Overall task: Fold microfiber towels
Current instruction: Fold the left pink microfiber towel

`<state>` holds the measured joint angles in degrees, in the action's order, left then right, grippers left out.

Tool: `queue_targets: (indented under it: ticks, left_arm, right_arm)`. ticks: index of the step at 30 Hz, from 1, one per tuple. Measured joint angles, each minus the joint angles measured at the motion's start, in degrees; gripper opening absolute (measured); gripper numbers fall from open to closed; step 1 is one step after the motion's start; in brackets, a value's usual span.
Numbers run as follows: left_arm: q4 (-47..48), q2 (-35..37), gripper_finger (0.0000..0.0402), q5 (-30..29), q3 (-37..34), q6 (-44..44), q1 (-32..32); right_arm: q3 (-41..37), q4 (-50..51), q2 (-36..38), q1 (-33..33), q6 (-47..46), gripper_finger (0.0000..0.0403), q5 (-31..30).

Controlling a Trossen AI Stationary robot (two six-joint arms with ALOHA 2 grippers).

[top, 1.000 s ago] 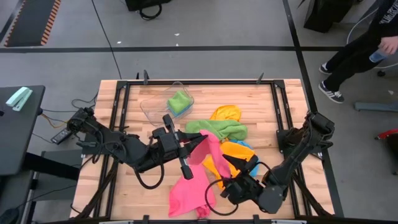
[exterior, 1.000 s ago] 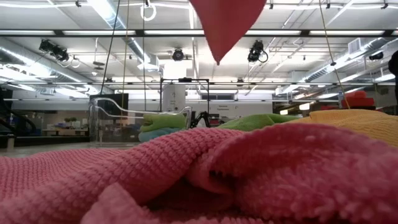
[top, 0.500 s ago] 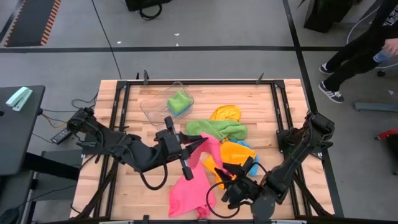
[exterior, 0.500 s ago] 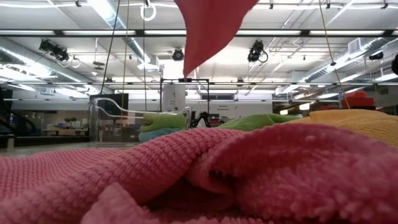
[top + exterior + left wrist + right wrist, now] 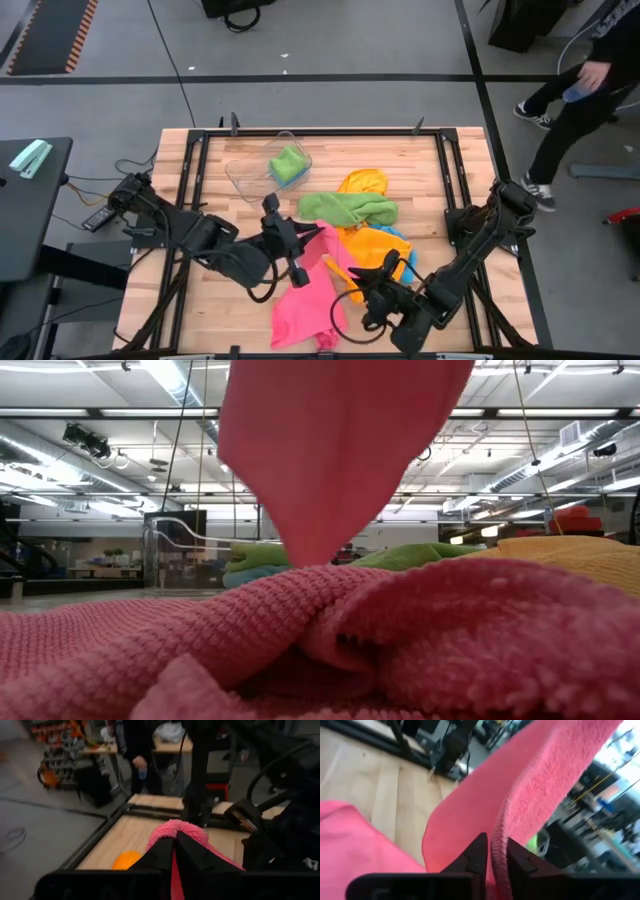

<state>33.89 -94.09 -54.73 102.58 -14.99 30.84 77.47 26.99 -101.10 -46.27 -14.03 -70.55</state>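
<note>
Right gripper just closed onto pink towel hem near table front edge; left gripper stays clamped on opposite corner. I judge cloth ready to stretch flat.

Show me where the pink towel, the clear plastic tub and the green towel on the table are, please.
pink towel (image 5: 305,310): high view, on the flat part lying on the table.
clear plastic tub (image 5: 243,172): high view, on its bare transparent bottom.
green towel (image 5: 345,207): high view, on the middle of the crumpled cloth.
</note>
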Motion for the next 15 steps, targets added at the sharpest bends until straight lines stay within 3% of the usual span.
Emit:
queue_targets:
  ticks: [9,15]
  left_arm:
    - [3.0,-0.2,0.0007,1.1,-7.4,-5.1,-0.9]
    - [4.1,-0.2,0.0024,2.6,-8.4,-7.2,-0.1]
  right_arm:
    - [0.0,7.1,0.0,2.9,-10.1,0.0043,9.2]
    - [0.0,7.4,0.0,3.4,-11.1,0.0043,15.1]
